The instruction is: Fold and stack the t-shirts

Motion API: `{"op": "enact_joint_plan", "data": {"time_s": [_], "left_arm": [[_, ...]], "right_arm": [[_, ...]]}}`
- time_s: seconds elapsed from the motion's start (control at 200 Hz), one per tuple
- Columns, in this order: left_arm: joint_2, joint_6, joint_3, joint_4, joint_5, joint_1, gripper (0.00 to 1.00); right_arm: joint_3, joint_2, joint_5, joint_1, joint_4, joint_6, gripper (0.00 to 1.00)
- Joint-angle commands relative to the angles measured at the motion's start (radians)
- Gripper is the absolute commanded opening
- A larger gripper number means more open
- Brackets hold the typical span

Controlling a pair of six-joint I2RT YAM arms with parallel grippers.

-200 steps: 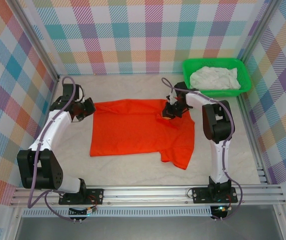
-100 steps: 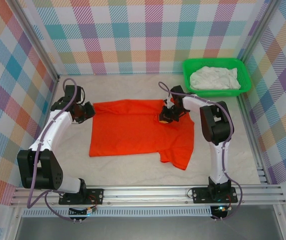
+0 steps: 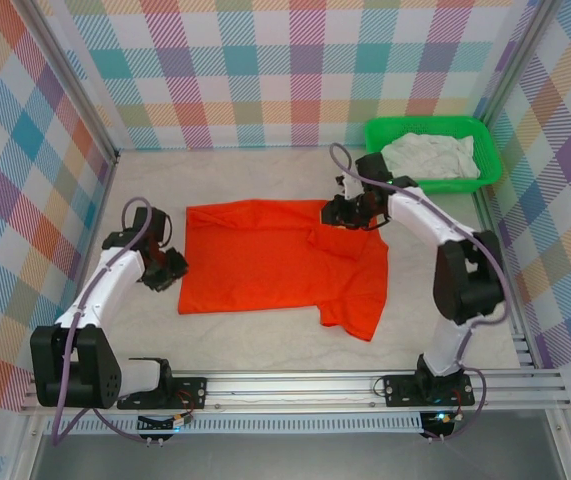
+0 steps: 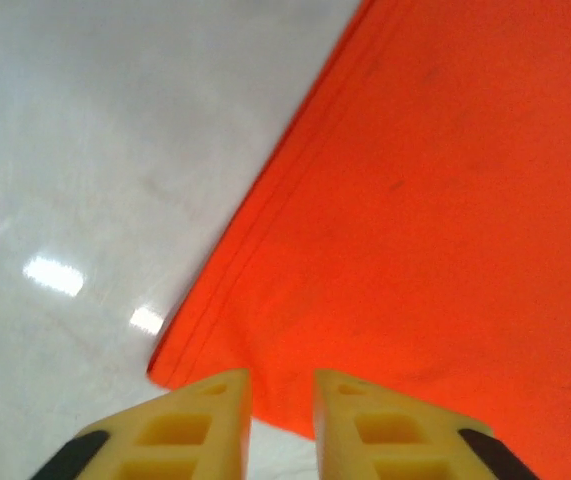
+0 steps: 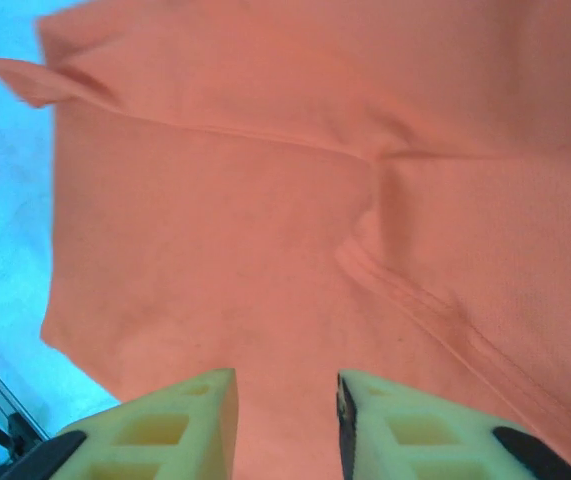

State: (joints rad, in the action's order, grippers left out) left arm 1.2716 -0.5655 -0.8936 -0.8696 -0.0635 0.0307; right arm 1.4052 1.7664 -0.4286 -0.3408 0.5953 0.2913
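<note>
The orange-red t-shirt [image 3: 265,260] lies flat on the table, one sleeve sticking out at its near right corner. My left gripper [image 3: 173,268] sits just off the shirt's left edge, open and empty. From the left wrist, its fingertips [image 4: 282,400] point at the shirt's [image 4: 445,200] hemmed corner. My right gripper [image 3: 335,213] hovers over the shirt's far right part, open, nothing between its fingers. Seen from the right wrist, the gripper [image 5: 286,400] has creased cloth [image 5: 265,220] below it. The white t-shirt [image 3: 428,156] lies crumpled in the basket.
The green plastic basket [image 3: 435,185] stands at the far right corner. Checked walls close in the table on the left, back and right. Bare table [image 3: 255,335] runs between the shirt and the arm bases along the near rail.
Both grippers have opened and let go of the orange shirt. The left gripper drew back toward the near left, off the cloth. The right gripper rose higher above the shirt.
</note>
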Motion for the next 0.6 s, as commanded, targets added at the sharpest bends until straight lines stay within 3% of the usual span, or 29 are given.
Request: {"op": "enact_joint_plan", "data": {"time_s": [0.0, 0.235, 0.595], "left_arm": [[-0.012, -0.102, 0.095, -0.017, -0.027, 0.005, 0.29], [-0.031, -0.174, 0.220, 0.029, 0.002, 0.005, 0.37], [0.020, -0.207, 0.254, 0.158, 0.003, 0.005, 0.41]], "right_arm": [[-0.066, -0.092, 0.014, -0.007, 0.046, -0.077, 0.36], [-0.196, -0.229, 0.008, -0.007, 0.030, -0.098, 0.43], [-0.231, -0.253, -0.016, -0.008, 0.017, -0.097, 0.45]]}}
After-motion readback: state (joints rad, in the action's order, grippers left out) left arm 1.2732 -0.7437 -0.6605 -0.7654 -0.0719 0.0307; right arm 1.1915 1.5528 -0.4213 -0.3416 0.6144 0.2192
